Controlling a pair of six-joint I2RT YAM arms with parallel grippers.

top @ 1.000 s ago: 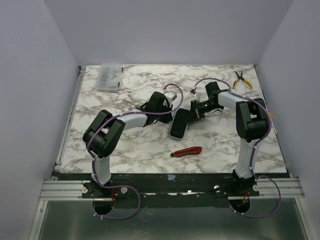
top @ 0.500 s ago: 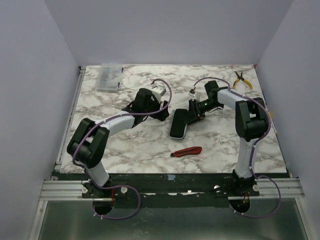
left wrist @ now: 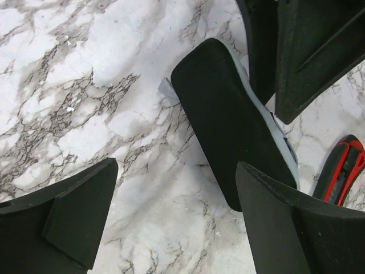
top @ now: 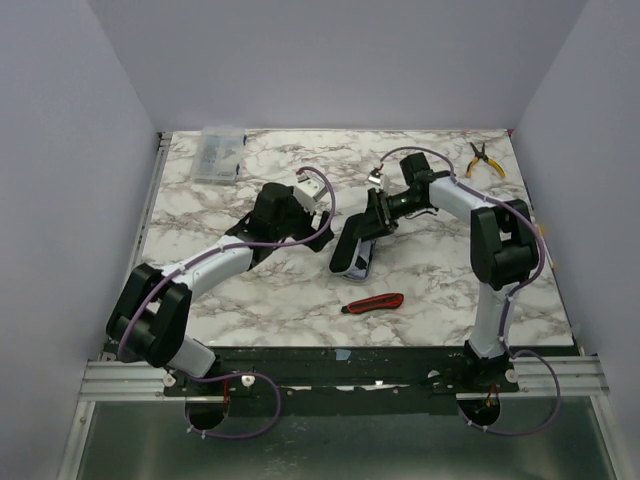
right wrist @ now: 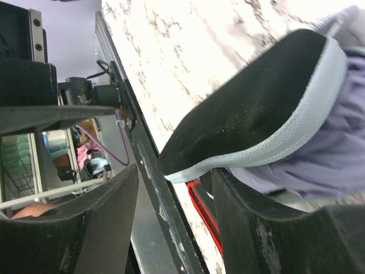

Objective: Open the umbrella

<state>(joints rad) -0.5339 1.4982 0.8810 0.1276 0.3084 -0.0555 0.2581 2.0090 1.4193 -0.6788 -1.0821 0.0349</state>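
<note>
Top external, umbrella [top: 353,252] folded, long axis running near-left to far-right

The top view looks down from high behind the arm bases over the whole desk [top: 250,290]. The left wrist view faces steeply down, close over mid-desk. The right wrist view sits very close and low, facing the near edge. All three share the dark pouch [top: 353,258] and red knife [top: 374,302].
</note>
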